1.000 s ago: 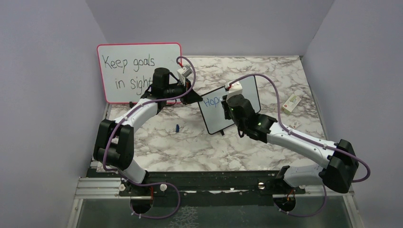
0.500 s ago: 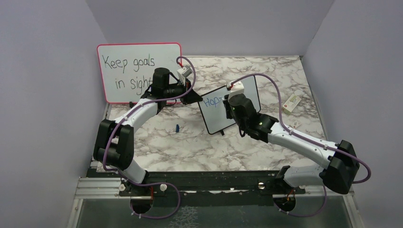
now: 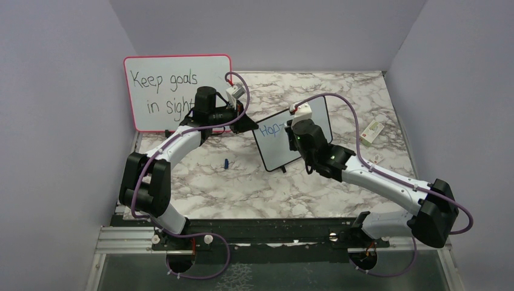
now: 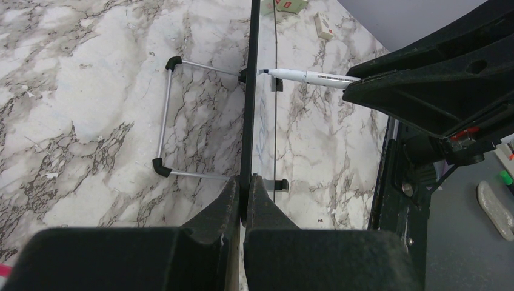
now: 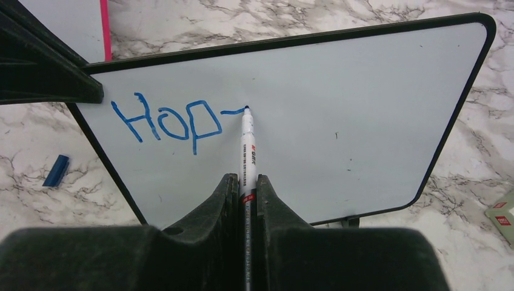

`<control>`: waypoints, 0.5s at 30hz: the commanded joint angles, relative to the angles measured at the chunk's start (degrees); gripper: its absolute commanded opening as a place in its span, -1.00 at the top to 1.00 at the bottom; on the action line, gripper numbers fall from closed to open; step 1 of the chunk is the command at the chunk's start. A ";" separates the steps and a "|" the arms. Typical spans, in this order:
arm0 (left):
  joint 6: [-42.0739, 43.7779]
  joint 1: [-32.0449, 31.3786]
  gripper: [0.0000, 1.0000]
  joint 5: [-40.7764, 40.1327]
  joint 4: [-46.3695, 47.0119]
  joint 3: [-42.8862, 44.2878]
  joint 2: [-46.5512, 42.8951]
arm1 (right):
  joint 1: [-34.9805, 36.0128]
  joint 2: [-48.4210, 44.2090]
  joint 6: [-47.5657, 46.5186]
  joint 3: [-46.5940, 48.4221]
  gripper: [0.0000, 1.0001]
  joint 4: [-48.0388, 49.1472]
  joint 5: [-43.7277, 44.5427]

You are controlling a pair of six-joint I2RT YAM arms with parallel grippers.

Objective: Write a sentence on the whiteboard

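While the left gripper [image 4: 244,182] pinches the whiteboard [image 5: 339,121], the right gripper [image 5: 247,182] clamps a marker [image 5: 248,145] touching it.

Both our arms stretch forward with elbows bent, converging toward each other. Our left hand [image 4: 245,182] pinches tight on the whiteboard [image 5: 339,121] edge; our right hand [image 5: 245,182] clamps a marker [image 5: 248,136] between its 2 fingers.

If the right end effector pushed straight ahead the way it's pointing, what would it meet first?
The whiteboard: the marker in the right end effector has its tip on that board, beside the blue writing.
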 commanded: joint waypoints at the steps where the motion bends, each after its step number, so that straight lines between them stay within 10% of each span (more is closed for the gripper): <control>1: 2.23 -0.06 1.00 0.97 -3.05 0.40 0.25 | -0.42 0.27 -1.14 1.55 0.99 3.05 0.57; 15: 2.23 -0.06 1.00 0.90 -3.04 0.48 0.54 | -0.42 1.12 -2.46 2.08 0.99 5.03 -3.27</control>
